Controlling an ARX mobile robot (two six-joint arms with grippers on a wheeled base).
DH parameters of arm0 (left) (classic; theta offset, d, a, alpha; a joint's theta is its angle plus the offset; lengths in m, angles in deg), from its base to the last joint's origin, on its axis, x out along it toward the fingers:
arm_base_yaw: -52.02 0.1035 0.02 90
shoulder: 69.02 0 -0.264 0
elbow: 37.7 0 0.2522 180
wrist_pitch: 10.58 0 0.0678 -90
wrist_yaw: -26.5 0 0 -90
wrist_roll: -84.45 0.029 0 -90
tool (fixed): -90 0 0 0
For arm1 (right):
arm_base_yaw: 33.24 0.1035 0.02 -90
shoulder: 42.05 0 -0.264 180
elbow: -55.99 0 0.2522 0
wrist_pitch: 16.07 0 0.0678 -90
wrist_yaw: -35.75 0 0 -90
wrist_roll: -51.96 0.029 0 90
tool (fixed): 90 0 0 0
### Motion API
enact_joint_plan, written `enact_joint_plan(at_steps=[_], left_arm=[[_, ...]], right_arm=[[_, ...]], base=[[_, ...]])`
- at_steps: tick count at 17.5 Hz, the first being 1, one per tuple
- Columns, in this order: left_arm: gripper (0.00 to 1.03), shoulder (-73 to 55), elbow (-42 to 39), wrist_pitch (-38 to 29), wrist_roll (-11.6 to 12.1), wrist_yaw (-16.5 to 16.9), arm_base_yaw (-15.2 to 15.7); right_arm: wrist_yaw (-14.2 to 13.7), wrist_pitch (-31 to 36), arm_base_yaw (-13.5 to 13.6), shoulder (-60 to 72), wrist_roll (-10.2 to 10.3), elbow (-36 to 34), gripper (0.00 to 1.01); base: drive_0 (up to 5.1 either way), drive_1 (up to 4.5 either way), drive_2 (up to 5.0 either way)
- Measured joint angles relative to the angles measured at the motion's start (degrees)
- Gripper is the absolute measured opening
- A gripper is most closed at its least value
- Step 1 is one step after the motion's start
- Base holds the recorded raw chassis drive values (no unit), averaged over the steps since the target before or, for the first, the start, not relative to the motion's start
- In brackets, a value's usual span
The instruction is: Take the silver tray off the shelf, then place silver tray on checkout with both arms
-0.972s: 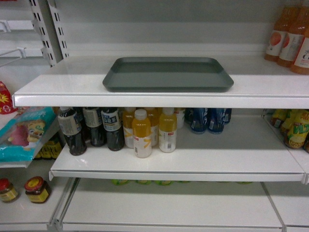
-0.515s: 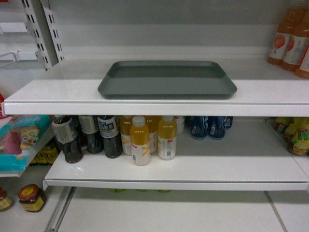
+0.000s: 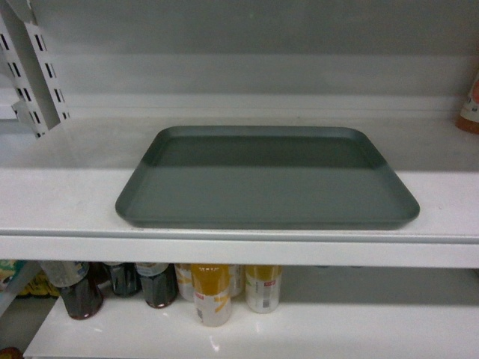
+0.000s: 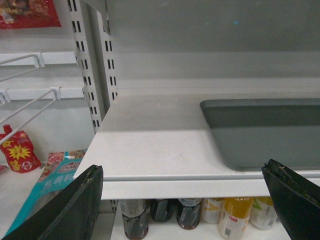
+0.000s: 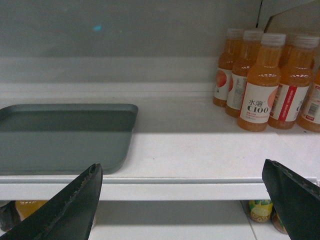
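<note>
The silver tray point(image 3: 266, 179) lies flat on the white shelf point(image 3: 67, 202), its front rim close to the shelf's grooved lip. It also shows at the right of the left wrist view, silver tray point(image 4: 265, 132), and at the left of the right wrist view, silver tray point(image 5: 62, 137). My left gripper point(image 4: 182, 172) is open in front of the shelf lip, left of the tray, holding nothing. My right gripper point(image 5: 182, 172) is open in front of the lip, right of the tray, also empty. Neither gripper appears in the head view. The checkout is out of view.
Orange drink bottles point(image 5: 260, 82) stand on the same shelf to the tray's right. Dark and yellow bottles point(image 3: 213, 292) stand on the left part of the board below. A slotted upright point(image 4: 90, 65) and wire hooks point(image 4: 30, 95) with snack bags point(image 4: 20, 150) lie to the left.
The head view has closed in on the shelf: the tray now looks much larger and lower in frame, and the lower boards have mostly dropped out of sight.
</note>
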Motion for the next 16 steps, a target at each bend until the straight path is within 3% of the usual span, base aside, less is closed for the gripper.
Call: enact_joint_plan(at_steps=[16], left_arm=[[0.98,0.00,0.00,0.04,-0.02,0.00,0.00]], right_arm=[[0.00,0.02,0.00,0.00,0.00,-0.02,0.98]], base=[[0.0,0.00,0.0]])
